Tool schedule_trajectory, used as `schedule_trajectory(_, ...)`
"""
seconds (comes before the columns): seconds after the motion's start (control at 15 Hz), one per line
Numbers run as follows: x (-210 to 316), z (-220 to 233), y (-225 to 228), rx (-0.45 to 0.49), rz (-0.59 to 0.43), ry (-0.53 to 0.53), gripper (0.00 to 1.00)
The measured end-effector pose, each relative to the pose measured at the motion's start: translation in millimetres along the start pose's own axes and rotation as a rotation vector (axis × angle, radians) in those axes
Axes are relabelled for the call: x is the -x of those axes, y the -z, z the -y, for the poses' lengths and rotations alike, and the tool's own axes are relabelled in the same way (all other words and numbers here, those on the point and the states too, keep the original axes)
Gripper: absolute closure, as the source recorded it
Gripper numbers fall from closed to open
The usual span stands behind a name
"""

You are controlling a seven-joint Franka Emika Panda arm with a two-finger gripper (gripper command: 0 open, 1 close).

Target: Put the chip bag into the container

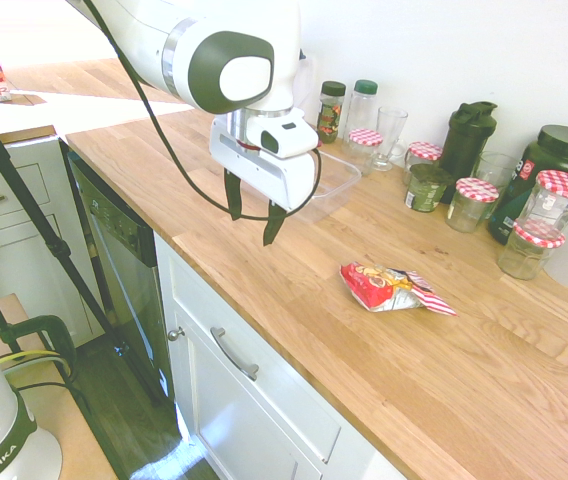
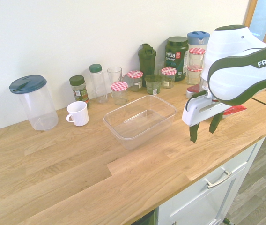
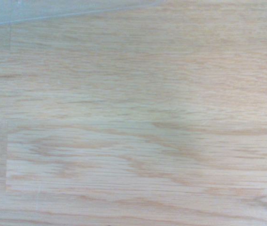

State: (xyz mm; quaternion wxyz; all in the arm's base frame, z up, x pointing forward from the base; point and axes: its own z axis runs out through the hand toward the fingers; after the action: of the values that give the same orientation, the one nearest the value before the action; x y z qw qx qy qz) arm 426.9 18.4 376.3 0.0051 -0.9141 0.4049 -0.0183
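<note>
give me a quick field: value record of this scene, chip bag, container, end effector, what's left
chip bag: lying flat on the wooden counter, untouched
container: clear tub, empty, open top, on the counter
end effector: open, holding nothing, above bare counter between the container and the chip bag
wrist view: only wood grain and a sliver of the container's edge
behind the container: white mug, pitcher with blue lid, jars with checked lids
left to do: grasp the bag, place it in the container
</note>
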Motion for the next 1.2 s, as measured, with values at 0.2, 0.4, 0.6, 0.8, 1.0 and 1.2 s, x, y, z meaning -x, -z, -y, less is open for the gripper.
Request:
schedule_trajectory(0.2,-0.6,-1.0,0.1,0.000,0.005,-0.005,0.00)
schedule_trajectory(0.4,-18.0,-21.6,16.7,-0.051,0.032,-0.034,0.00)
schedule_trajectory(0.6,-52.9,-73.8,45.1,-0.122,0.049,-0.099,0.00)
schedule_trajectory(0.8,-85.1,-129.9,62.5,-0.172,0.046,-0.153,0.00)
schedule_trajectory(1.0,-115.7,-171.9,70.9,-0.198,0.033,-0.205,0.00)
schedule_trajectory(1.2,-148.3,-191.2,59.9,-0.233,0.055,-0.220,0.00)
